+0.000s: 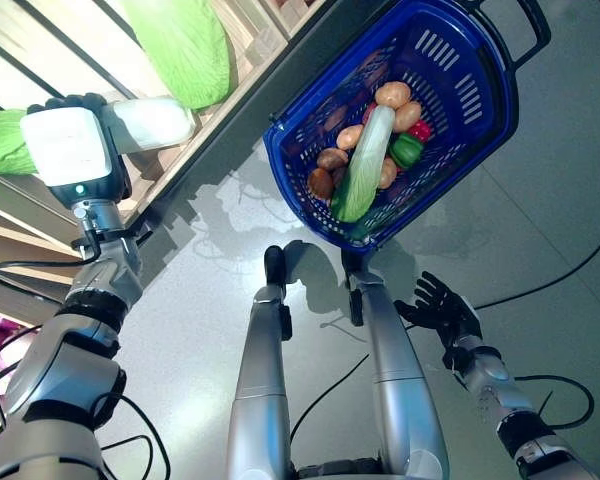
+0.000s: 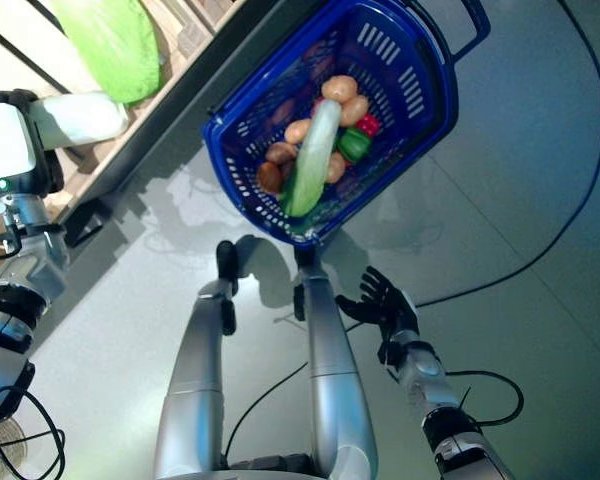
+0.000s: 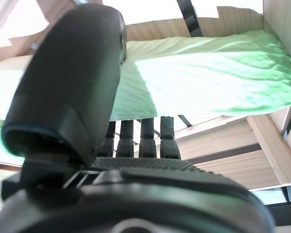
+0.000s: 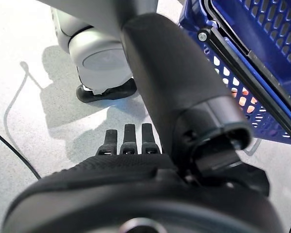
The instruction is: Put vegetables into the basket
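Looking down from my head, my right hand (image 1: 442, 308) is hanging with fingers spread and empty beside the basket (image 1: 480, 120), which is already holding a long cabbage (image 1: 365, 165), potatoes (image 1: 392, 95) and peppers (image 1: 407, 150), while my left hand (image 1: 75, 102) is reaching up to the shelf (image 1: 250, 40). Up close at my left wrist, my fingers (image 3: 148, 143) are stretching straight under another cabbage (image 3: 208, 77), not gripping it yet. At my right wrist, straight fingers (image 4: 128, 141) are holding nothing, so I judge this cabbage remains to be brought over.
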{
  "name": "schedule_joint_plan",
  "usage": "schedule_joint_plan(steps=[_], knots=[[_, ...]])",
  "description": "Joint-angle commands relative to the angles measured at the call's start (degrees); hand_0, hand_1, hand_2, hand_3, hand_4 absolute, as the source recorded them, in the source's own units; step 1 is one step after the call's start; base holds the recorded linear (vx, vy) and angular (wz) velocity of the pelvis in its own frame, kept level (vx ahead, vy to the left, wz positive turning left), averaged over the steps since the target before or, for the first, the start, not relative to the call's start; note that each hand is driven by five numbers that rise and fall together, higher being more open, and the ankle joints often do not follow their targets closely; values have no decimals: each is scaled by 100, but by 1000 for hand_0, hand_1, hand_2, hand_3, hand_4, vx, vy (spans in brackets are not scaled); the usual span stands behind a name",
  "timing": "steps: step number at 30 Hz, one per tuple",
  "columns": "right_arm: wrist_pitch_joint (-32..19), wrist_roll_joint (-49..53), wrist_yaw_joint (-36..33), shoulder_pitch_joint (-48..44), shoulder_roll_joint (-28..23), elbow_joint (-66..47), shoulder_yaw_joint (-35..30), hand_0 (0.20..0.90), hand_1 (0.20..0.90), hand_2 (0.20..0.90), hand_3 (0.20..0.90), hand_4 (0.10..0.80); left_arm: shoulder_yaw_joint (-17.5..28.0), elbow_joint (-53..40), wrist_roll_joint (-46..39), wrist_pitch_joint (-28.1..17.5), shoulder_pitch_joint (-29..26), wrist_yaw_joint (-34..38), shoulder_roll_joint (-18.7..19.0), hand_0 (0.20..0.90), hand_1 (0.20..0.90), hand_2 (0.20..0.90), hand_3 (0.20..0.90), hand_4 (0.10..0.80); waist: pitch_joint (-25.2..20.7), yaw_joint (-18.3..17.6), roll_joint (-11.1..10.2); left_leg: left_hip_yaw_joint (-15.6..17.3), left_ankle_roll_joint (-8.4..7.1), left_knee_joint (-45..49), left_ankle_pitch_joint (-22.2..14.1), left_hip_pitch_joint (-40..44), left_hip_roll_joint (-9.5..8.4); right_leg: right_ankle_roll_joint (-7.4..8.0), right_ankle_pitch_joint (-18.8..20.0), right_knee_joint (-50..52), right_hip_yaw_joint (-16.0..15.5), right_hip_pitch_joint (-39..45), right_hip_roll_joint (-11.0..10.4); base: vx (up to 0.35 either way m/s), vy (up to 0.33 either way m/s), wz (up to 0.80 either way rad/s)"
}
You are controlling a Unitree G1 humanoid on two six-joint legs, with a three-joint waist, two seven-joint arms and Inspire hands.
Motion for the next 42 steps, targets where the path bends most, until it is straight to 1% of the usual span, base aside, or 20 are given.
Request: schedule_joint_plan(steps=[1, 7, 9, 11, 15, 18, 20, 21, 23, 24, 25, 26, 27, 28, 31, 33, 34, 36, 38, 42], knots=[[-254, 64, -97, 648, -321, -435, -84, 900, 900, 900, 900, 800, 387, 123, -111, 122, -322, 315, 433, 300, 300, 300, 300, 400, -13, -24, 124, 437, 350, -276, 104, 131, -164, -78, 230, -388, 12, 466, 174, 0, 0, 0], [-262, 63, -197, 696, -286, -544, -83, 900, 900, 900, 900, 800, 371, 61, -276, 76, -367, 244, 478, 300, 300, 300, 300, 400, -13, -37, 122, 458, 349, -344, 97, 299, -152, -68, 235, -495, 12, 629, 161, 0, -5, 0], [-277, 67, -197, 717, -275, -536, -86, 900, 900, 900, 900, 800, 432, 62, -317, -26, -326, 307, 461, 300, 300, 300, 300, 400, -13, -39, 111, 458, 351, -395, 102, 391, -143, -63, 232, -533, 11, 703, 162, -2, -25, 0], [-343, 99, -167, 744, -244, -446, -94, 900, 900, 900, 900, 800, 444, 73, -293, -507, -290, 420, 452, 300, 300, 300, 300, 400, -13, -36, 104, 460, 340, -521, 110, 627, -135, -54, 230, -659, 9, 911, 161, -5, -70, -1], [-299, 65, -278, 790, -156, -519, -132, 900, 900, 900, 900, 800, 576, -296, -8, -800, -13, 514, 256, 300, 300, 300, 300, 400, -13, 16, 111, 435, 325, -784, 174, 1061, -162, -43, 238, -943, -12, 1347, 159, -5, -64, -2], [-394, 119, -333, 773, -40, -395, -147, 900, 900, 900, 900, 800, 640, -455, -102, -1125, 264, 633, 122, 300, 300, 300, 300, 400, -13, 79, 96, 362, 294, -1050, 229, 1539, -168, -44, 249, -1212, -50, 1837, 131, 4, -89, -3], [-427, 115, -404, 794, 11, -405, -184, 900, 900, 900, 900, 800, 743, -717, -156, -1201, 503, 620, 45, 300, 300, 300, 300, 400, -13, 115, 84, 313, 263, -1246, 291, 1835, -171, -45, 267, -1420, -78, 2181, 119, -12, -83, -5], [-451, 126, -478, 790, 57, -401, -232, 900, 900, 900, 900, 800, 870, -967, -164, -1297, 751, 620, -38, 300, 300, 300, 300, 400, -13, 155, 76, 300, 245, -1479, 366, 2163, -165, -39, 294, -1630, -112, 2540, 105, -13, -69, 0], [-448, 118, -476, 785, 81, -361, -263, 900, 900, 900, 900, 800, 910, -1037, -55, -1355, 855, 641, -79, 300, 300, 300, 300, 400, -55, 174, 72, 293, 232, -1605, 401, 2305, -171, -35, 310, -1748, -134, 2705, 89, -4, -62, 0], [-458, 112, -483, 728, 116, -187, -310, 900, 900, 900, 900, 800, 918, -1158, 146, -1510, 1010, 645, -144, 300, 300, 300, 300, 400, -222, 240, 79, 265, 215, -1931, 496, 2562, -153, -33, 328, -1958, -206, 2962, 54, 1, -60, -1], [-455, 123, -507, 719, 125, -156, -326, 900, 900, 900, 900, 800, 928, -1227, 154, -1546, 1068, 618, -155, 300, 300, 300, 300, 400, -291, 262, 82, 245, 210, -2002, 525, 2612, -157, -31, 347, -2029, -219, 3023, 46, 0, -114, -4], [-463, 165, -576, 723, 162, -102, -378, 900, 900, 900, 900, 800, 936, -1506, 226, -1608, 1280, 587, -158, 300, 300, 300, 300, 400, -429, 333, 87, 216, 200, -2175, 554, 2817, -155, -21, 347, -2174, -271, 3242, 13, 6, -78, 1], [-464, 163, -578, 727, 167, -85, -386, 900, 900, 900, 900, 800, 934, -1559, 209, -1613, 1321, 576, -151, 300, 300, 300, 300, 400, -446, 342, 87, 209, 202, -2215, 561, 2870, -153, -17, 348, -2198, -283, 3293, 9, 31, -128, 13], [-516, 175, -559, 756, 210, 53, -452, 900, 900, 900, 900, 800, 945, -1744, 77, -1742, 1568, 584, -233, 300, 300, 300, 300, 400, -582, 407, 75, 168, 204, -2421, 589, 3145, -134, -6, 342, -2351, -351, 3583, -19, 55, -119, 21], [-665, 241, -519, 879, 307, 130, -587, 900, 900, 900, 900, 800, 1054, -2126, -62, -2017, 1967, 512, -423, 300, 300, 300, 300, 400, -791, 482, 47, 84, 190, -2763, 627, 3577, -103, 3, 369, -2733, -467, 4106, -54, 45, -109, 18], [-744, 237, -500, 933, 348, 135, -648, 900, 900, 900, 900, 800, 1088, -2299, -77, -2060, 2136, 487, -532, 300, 300, 300, 300, 400, -880, 513, 41, 40, 184, -2898, 645, 3737, -92, 10, 394, -2885, -519, 4297, -68, 34, -67, 8], [-859, 226, -466, 1007, 383, 81, -742, 900, 900, 900, 900, 800, 1134, -2504, -159, -2196, 2341, 494, -631, 300, 300, 300, 300, 400, -1006, 541, 35, -13, 185, -3094, 678, 3951, -81, 35, 434, -3069, -563, 4531, -79, 59, -74, 15], [-853, 298, -471, 1095, 429, -67, -827, 900, 900, 900, 900, 800, 1210, -2727, -275, -2339, 2539, 379, -707, 300, 300, 300, 300, 400, -1123, 564, 21, -51, 183, -3252, 707, 4139, -72, 63, 477, -3233, -602, 4743, -94, 77, -78, 17], [-972, 488, -452, 1290, 585, -487, -1035, 900, 900, 900, 900, 800, 1495, -3211, -481, -2809, 2923, 19, -860, 300, 300, 300, 300, 400, -1356, 608, -7, -128, 199, -3508, 741, 4446, -47, 89, 517, -3463, -636, 5080, -89, 112, -89, 9], [-963, 398, -312, 1532, 775, -1038, -1167, 900, 900, 900, 900, 800, 1677, -3704, -940, -3306, 3334, -741, -1119, 300, 300, 300, 300, 400, -1620, 626, -43, -153, 204, -3809, 772, 4832, 4, 131, 590, -3794, -692, 5493, -84, 94, -51, 14]])
